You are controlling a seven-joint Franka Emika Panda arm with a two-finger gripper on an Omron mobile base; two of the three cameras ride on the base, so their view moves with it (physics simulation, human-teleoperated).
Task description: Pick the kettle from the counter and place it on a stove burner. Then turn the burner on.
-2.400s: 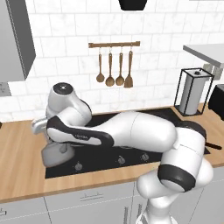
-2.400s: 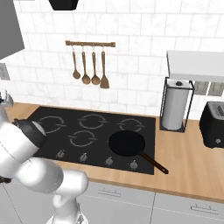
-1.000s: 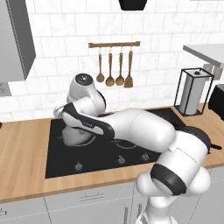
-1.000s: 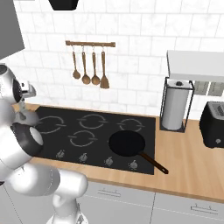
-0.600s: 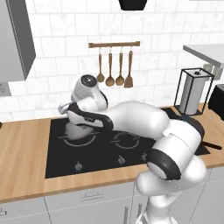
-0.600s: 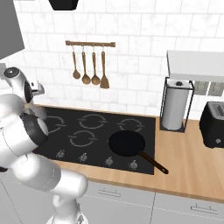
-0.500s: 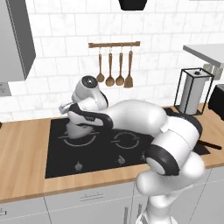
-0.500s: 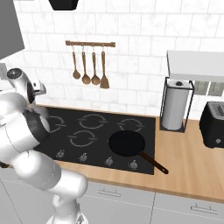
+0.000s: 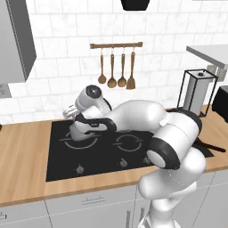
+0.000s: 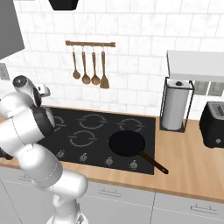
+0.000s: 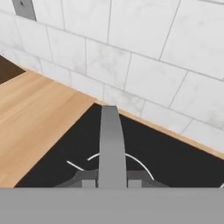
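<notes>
One kettle (image 9: 79,129) hangs from the pincer (image 9: 82,126) over the rear left part of the cooktop (image 9: 62,158), close above a grey ring (image 9: 81,143) there; whether its base touches the glass cannot be told, since the arm (image 9: 133,116) covers most of it. The pincer is clenched on the kettle's handle (image 11: 110,144), which in the hand view runs as a grey strip straight up from between the finger tips, with the kettle's top just showing below it and a broken ring (image 11: 135,161) arcing on the black glass behind. In that view the table (image 11: 30,113) lies to the left of the cooktop's back left corner, and the white tiled wall (image 11: 144,65) stands right behind. In the left base view the white arm bends low from the lower right across the cooktop toward its left edge. In the right base view the arm fills the left side, and a black pan (image 10: 127,143) sits on the front right burner with its handle pointing to the table's front edge. A rail of wooden utensils (image 10: 89,61) hangs on the wall above the cooktop. A paper towel holder (image 10: 174,109) stands on the table near the cooktop's right edge, and a dark toaster (image 10: 213,124) stands further right.
</notes>
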